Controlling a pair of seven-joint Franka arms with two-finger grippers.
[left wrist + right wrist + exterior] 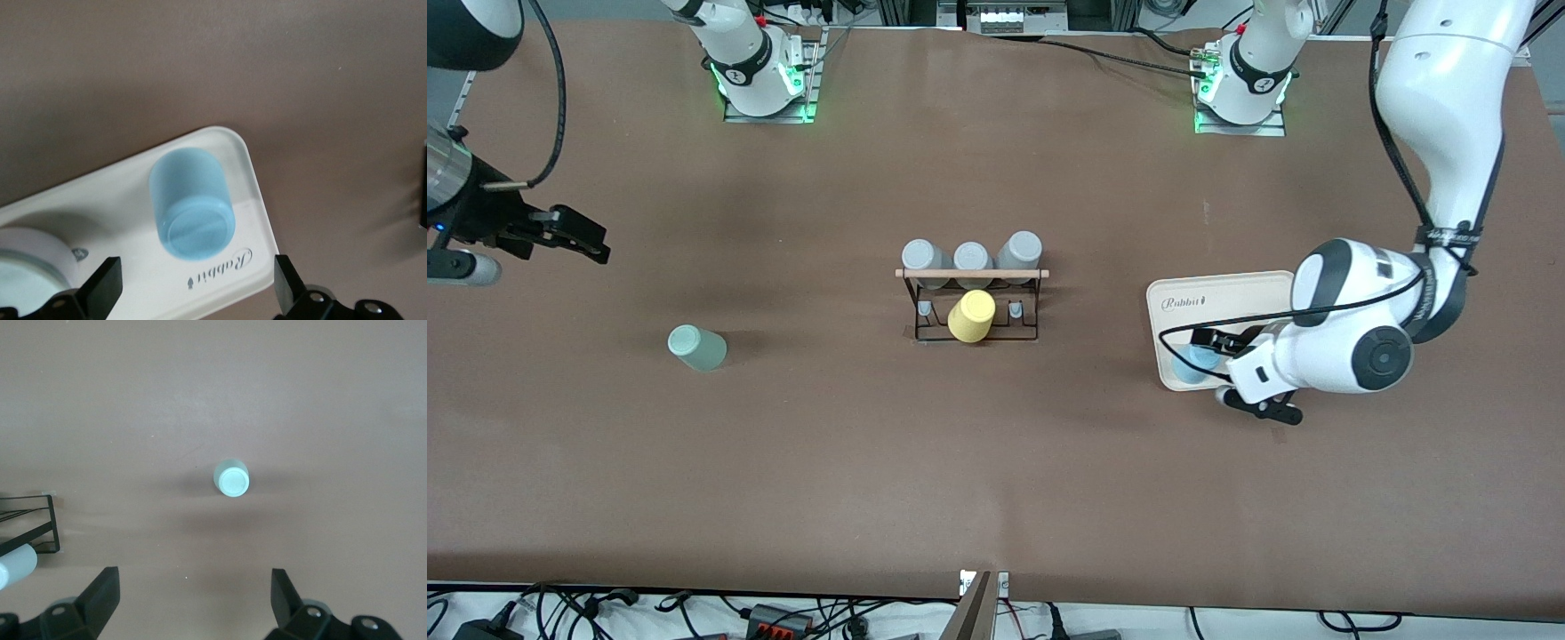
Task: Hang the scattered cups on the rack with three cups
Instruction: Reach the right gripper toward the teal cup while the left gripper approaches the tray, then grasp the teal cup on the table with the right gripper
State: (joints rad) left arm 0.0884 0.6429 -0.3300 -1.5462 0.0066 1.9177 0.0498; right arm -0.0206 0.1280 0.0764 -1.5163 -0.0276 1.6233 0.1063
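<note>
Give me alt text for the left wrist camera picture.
A light blue cup stands upside down on a cream tray near its rounded corner, on a brown table. The left tool hangs open over the tray, one finger to each side of the cup, not touching it.

Yellow tumbler [971,316]; three grey tumblers [971,260]; cream tray [1223,302]

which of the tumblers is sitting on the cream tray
The light blue tumbler and a pale one, under the open left gripper. The mint green tumbler stands on bare table; the yellow and grey ones sit on the rack.
</note>
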